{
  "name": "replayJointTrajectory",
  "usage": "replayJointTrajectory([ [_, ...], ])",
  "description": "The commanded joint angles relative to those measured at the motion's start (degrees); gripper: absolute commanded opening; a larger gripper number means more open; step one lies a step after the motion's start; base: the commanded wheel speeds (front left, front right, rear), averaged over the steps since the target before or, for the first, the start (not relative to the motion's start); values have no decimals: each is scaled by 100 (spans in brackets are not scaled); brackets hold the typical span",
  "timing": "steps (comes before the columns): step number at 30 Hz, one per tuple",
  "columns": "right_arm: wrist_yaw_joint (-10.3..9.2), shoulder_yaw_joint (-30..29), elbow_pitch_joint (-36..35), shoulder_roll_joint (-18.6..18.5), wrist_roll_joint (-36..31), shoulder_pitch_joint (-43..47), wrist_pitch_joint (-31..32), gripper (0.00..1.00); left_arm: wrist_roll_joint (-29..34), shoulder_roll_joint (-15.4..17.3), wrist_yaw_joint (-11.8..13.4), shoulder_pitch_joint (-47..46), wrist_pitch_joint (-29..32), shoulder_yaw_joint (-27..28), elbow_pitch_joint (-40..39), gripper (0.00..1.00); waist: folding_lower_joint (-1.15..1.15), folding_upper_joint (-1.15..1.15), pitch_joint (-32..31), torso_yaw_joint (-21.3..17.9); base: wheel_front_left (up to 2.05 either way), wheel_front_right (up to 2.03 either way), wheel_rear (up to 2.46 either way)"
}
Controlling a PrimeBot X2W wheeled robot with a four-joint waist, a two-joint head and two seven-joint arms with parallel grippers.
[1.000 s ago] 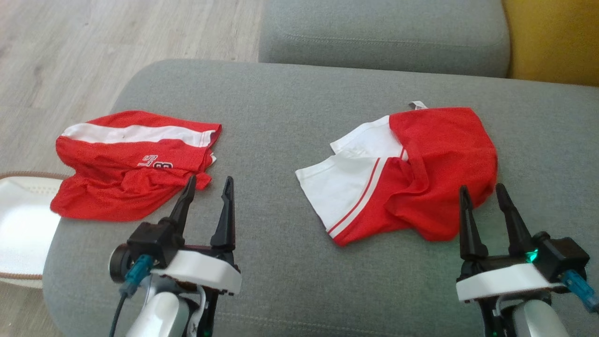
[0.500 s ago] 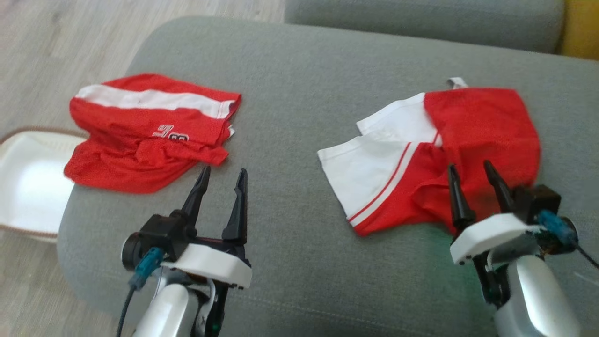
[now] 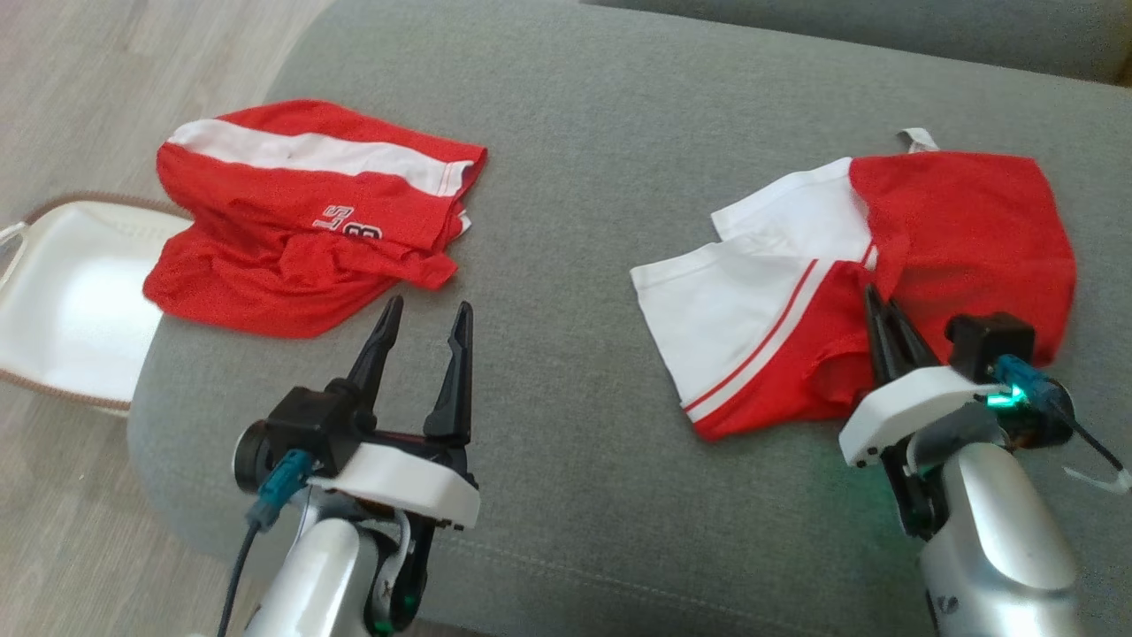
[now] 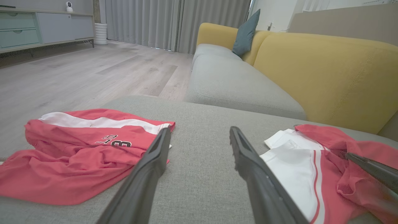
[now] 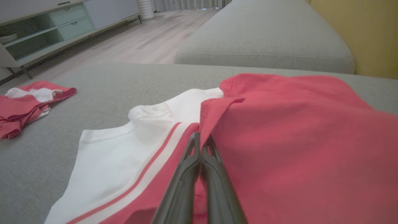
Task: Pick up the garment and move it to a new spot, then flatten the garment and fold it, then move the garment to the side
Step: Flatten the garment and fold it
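Right pincer advanced, now clenched on fold of red-white garment; left pincer released.

Our left gripper and right gripper have long black tapered fingers, white plates, silver forearms, teal plugs with dark cables; a green light glows on the right.

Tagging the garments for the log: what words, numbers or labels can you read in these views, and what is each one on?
"8": printed on the left red garment.
Smaller characters beside that 8: too skewed to read with confidence.
White tag at the far edge of the right garment: too small to read.
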Motion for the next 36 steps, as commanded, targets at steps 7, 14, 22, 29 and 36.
replayJointTrajectory([
  [7,-4,311,-473,-26,161,-197,-210,0,56,-7,18,-59,-30,339,-189,100,0,0,-343,-497,0,0,0],
  [14,-4,-413,-1512,-476,-165,84,546,0,82,-8,5,29,-30,397,-296,100,0,0,-562,-1104,0,0,0],
  [22,-4,-1403,-1740,-1364,-290,362,1633,0,16,-8,61,0,-30,248,-346,100,0,0,-572,-1297,0,0,0],
  [29,-4,-2243,-1601,-1300,-1002,287,1846,100,26,-8,53,-30,-30,264,-312,100,0,0,-487,-1249,0,0,0],
  [36,-4,-1959,-2185,-626,-968,282,1116,100,45,-8,42,-50,-30,355,-294,100,0,0,-521,-1261,0,0,0],
])
